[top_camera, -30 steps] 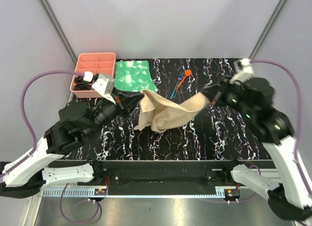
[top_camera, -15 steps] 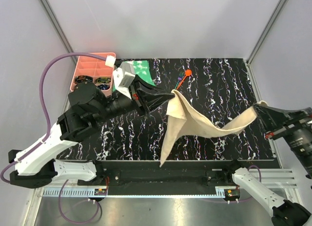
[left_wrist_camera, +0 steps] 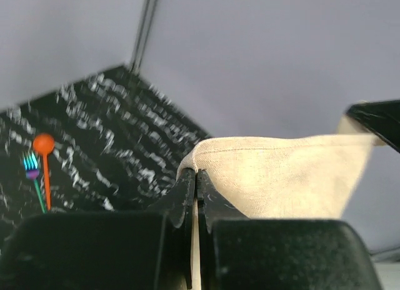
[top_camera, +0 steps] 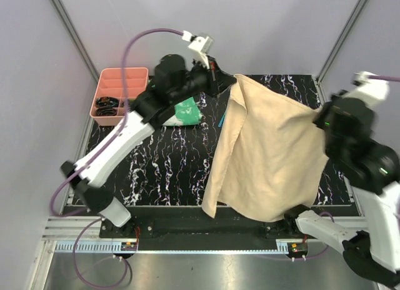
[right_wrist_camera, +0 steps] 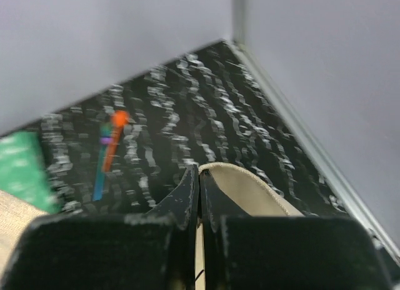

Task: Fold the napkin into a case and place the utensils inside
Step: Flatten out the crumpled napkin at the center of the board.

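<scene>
Both arms have risen, spreading the plain tan cloth napkin point(top_camera: 269, 152) above the right of the black marbled counter point(top_camera: 169, 171); left fingers point(left_wrist_camera: 182, 199) and right fingers point(right_wrist_camera: 185, 193) pinch its upper corners shut. Lowered blind, it may bury the orange plastic spoon point(left_wrist_camera: 45, 165) at far centre.

The plain tan napkin point(top_camera: 269, 152) hangs unfolded as a broad sheet, centre-right in the top view. The orange spoon point(left_wrist_camera: 45, 171) and slim teal utensil point(left_wrist_camera: 36, 185) lie side by side, lower left in the left wrist view.
</scene>
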You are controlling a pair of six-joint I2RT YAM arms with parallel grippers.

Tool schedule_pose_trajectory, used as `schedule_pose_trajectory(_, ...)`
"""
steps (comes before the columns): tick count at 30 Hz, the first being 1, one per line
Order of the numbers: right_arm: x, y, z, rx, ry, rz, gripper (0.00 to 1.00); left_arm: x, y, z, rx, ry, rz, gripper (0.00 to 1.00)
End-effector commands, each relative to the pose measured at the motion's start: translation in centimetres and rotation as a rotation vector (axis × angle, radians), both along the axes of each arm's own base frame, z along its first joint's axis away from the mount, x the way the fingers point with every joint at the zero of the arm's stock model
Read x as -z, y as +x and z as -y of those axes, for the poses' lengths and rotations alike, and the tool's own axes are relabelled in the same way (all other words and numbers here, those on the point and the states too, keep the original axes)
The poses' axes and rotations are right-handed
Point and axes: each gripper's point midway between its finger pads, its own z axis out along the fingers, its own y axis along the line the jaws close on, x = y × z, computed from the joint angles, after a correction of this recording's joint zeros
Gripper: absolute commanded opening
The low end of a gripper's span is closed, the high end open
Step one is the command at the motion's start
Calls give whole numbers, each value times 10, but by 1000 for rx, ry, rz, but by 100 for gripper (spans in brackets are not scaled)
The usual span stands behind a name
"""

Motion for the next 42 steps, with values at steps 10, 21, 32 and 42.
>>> schedule_pose_trajectory(10, 207, 167, 100, 322, 58, -372, 0, 180, 155, 110, 75, 66, -91, 0)
schedule_pose_trajectory(21, 309, 238, 158, 333, 49, -526, 0, 218, 265, 108, -234, 0, 37, 50)
schedule_pose_trajectory(32, 316, 255, 149, 243, 123, -686, 58, 283, 180, 24, -307, 235, -326, 46)
schedule_pose_trajectory(42, 322, 273, -15, -274, 401, -610, 89, 292, 21, 14, -155, 514, -390, 56)
